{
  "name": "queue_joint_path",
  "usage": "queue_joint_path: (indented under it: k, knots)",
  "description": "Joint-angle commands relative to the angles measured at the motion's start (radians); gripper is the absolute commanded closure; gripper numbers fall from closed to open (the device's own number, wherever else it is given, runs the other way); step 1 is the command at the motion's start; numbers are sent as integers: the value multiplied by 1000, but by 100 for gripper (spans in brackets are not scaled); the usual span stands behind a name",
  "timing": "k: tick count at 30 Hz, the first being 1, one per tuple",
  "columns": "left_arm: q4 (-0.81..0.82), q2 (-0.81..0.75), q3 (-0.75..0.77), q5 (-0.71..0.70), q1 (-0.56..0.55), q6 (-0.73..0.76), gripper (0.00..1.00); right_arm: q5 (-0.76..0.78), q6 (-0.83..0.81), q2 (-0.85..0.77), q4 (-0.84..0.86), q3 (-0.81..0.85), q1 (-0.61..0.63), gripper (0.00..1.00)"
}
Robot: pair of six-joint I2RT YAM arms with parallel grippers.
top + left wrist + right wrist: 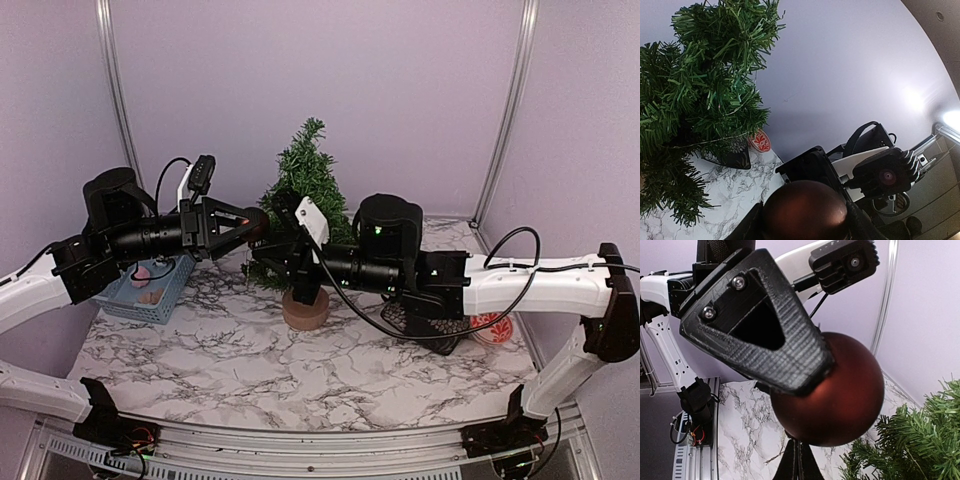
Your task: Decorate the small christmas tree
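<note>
small christmas tree (305, 175): upright, rear-centre of the marble tabletop (300, 370), standing on its round tan stump base (305, 310). Dark green bristly branches, with a thin wire strand (715, 107) running through them in the left wrist view.

dark red bauble (840, 395): in the air just left of the tree at about mid-height, close to the branch tips. Can't tell if it touches them.

left pincer (245, 226): clamped on the bauble, 2 fingers roughly half spread, 1 on each side of the ball. The arm comes in roughly level from the left, above the basket.

right pincer (798, 462): fully closed, fingertips pressed together, sitting right at the bauble's lower edge in the right wrist view. Can't tell whether anything is pinched between them. The arm reaches in low from the right, with its wrist in front of the tree's lower branches.

Further out:
- blue basket (165, 300) sits on the left of the tabletop, well apart from the stump, with pink items (142, 272) inside.
- black patterned dish (425, 325) is right of the tree, partly under the right arm.
- red-and-white disc (490, 328) is just beside the dish, near the right edge.
</note>
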Motion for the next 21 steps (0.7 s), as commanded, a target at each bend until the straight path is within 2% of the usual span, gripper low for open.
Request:
queue_joint_path:
  k: [1, 4, 6, 8, 21]
  knots:
    - [41, -13, -14, -15, -3, 14, 59, 12, 10, -24, 21, -5, -7, 100]
    - [41, -12, -13, -19, -3, 15, 60, -7, 9, -29, 19, -10, -7, 99]
    - [41, -10, -13, -17, -1, 14, 60, -17, 9, -25, 15, -6, -7, 90]
    - [43, -6, -12, -13, -2, 13, 60, -19, 9, -21, 18, -3, -7, 86]
    - [66, 3, -10, 16, -3, 9, 60, -17, 19, -3, 35, 5, -14, 81]
